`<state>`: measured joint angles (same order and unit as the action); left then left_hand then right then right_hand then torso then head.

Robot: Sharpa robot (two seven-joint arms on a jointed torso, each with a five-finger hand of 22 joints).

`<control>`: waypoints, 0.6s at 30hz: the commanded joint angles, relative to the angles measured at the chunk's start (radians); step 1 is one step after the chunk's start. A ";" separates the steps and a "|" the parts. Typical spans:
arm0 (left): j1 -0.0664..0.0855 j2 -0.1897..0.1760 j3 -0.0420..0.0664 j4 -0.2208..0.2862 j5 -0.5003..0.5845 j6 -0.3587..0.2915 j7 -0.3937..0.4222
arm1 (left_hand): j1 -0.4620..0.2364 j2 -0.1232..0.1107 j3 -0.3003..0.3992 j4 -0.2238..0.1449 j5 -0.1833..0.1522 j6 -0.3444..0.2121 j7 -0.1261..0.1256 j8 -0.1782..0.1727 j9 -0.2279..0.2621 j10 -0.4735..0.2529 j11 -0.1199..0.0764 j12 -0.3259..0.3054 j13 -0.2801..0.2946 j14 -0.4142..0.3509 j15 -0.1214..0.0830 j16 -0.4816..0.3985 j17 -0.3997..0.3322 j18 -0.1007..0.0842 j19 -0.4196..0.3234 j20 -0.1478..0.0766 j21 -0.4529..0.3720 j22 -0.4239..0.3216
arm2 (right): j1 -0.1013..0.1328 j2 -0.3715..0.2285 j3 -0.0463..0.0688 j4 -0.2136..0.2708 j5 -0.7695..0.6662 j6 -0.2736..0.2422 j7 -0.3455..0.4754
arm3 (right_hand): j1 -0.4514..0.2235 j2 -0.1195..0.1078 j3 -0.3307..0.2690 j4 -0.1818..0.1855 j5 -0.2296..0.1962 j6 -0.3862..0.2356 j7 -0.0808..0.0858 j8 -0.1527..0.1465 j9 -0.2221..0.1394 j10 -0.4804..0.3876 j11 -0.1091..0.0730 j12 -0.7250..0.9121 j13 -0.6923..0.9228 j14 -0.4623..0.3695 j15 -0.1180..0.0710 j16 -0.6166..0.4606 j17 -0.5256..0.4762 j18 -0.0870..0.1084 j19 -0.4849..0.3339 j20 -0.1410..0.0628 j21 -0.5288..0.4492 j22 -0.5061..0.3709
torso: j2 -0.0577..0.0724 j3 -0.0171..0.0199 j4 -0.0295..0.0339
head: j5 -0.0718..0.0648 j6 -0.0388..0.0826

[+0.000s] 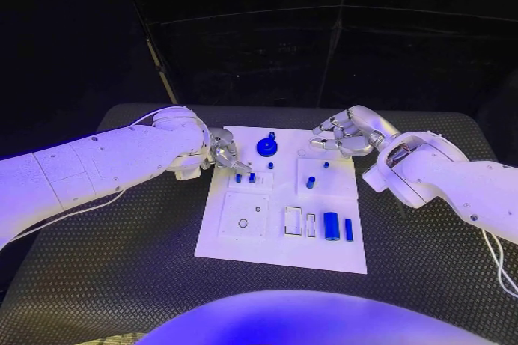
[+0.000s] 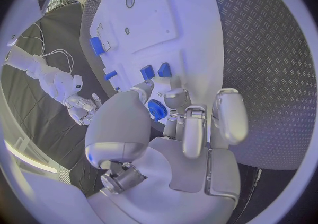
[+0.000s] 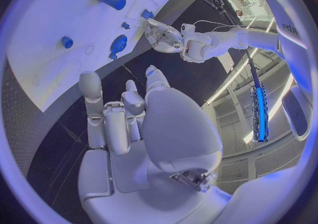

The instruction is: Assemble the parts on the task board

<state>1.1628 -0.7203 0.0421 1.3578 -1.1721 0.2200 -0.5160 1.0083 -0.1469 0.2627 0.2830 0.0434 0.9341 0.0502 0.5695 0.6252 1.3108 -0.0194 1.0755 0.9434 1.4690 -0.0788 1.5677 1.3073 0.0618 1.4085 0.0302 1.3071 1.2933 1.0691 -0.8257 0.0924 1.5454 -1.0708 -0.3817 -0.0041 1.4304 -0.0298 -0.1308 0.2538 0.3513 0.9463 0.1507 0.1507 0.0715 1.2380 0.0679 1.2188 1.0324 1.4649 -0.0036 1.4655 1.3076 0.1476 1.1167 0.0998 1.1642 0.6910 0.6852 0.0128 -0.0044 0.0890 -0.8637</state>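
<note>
Parts lie loose on the task board. Our left hand and right hand hover empty, fingers apart, a blue wheel between them. We could knock it aside.

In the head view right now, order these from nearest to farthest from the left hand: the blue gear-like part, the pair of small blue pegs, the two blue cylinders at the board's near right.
1. Pair of small blue pegs: just beside the left hand, toward the robot.
2. Blue gear-like part: at the board's far edge, a little further right of the hand.
3. Two blue cylinders: near-right part of the task board, clearly farthest.
</note>
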 commanded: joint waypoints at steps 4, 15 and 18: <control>0.001 -0.011 0.003 0.021 0.040 -0.079 0.005 | 0.010 0.018 -0.028 0.005 0.006 -0.011 0.004 -0.009 -0.007 -0.015 0.003 -0.013 -0.017 0.102 0.005 0.003 0.263 0.015 -0.007 0.005 -0.009 -0.004 | 0.001 0.000 0.001 0.002 -0.002 -0.004 0.007 | 0.001 0.009 -0.005 -0.001 0.004 -0.005 0.001 0.006 -0.002 -0.006 -0.003 -0.005 -0.001 0.056 -0.006 -0.005 0.029 0.008 -0.007 0.000 -0.006 -0.002 | 0.000 0.0005 -0.0005 | 0.000 0.001; 0.001 -0.028 0.010 0.043 0.097 -0.163 0.097 | 0.083 0.054 -0.062 -0.008 0.009 -0.087 0.039 -0.050 -0.037 -0.206 0.034 -0.226 -0.244 0.025 0.030 -0.145 0.069 0.074 -0.182 0.022 -0.277 -0.250 | 0.001 0.001 0.001 0.000 -0.002 -0.005 0.008 | 0.001 0.009 -0.005 -0.001 0.004 -0.005 0.001 0.006 -0.002 -0.006 -0.003 -0.005 -0.001 0.056 -0.006 -0.005 0.029 0.008 -0.007 0.000 -0.006 -0.002 | 0.000 0.0001 0.0007 | -0.010 0.009; 0.001 -0.021 0.010 0.038 0.121 -0.214 0.225 | 0.228 0.038 -0.048 -0.060 0.010 -0.157 0.086 -0.115 -0.093 -0.368 0.087 -0.358 -0.323 -0.242 0.073 -0.543 -0.351 0.103 -0.380 0.057 -0.553 -0.465 | 0.001 0.002 0.001 -0.001 -0.002 -0.005 0.009 | 0.001 0.009 -0.005 -0.001 0.004 -0.005 0.001 0.006 -0.002 -0.006 -0.003 -0.005 -0.001 0.056 -0.006 -0.005 0.029 0.008 -0.007 0.000 -0.006 -0.002 | 0.000 0.0009 0.0008 | -0.012 0.010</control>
<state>1.1625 -0.7456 0.0512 1.3952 -1.1050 0.0894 -0.4389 1.2262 -0.1066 0.2146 0.2285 0.0551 0.7863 0.1327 0.4590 0.5342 0.9575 0.0622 0.7259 0.6263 1.2414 -0.0079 1.0546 0.9838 0.1559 1.0425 0.0846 0.7740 0.8448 1.0691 -0.8248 0.0924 1.5430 -1.0709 -0.3820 -0.0035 1.4304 -0.0298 -0.1308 0.2538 0.3513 0.9463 0.1507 0.1507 0.0715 1.2380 0.0679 1.2188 1.0325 1.4649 -0.0036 1.4656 1.3075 0.1477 1.1167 0.0998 1.1643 0.6904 0.6855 0.0128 -0.0045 0.0781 -0.8545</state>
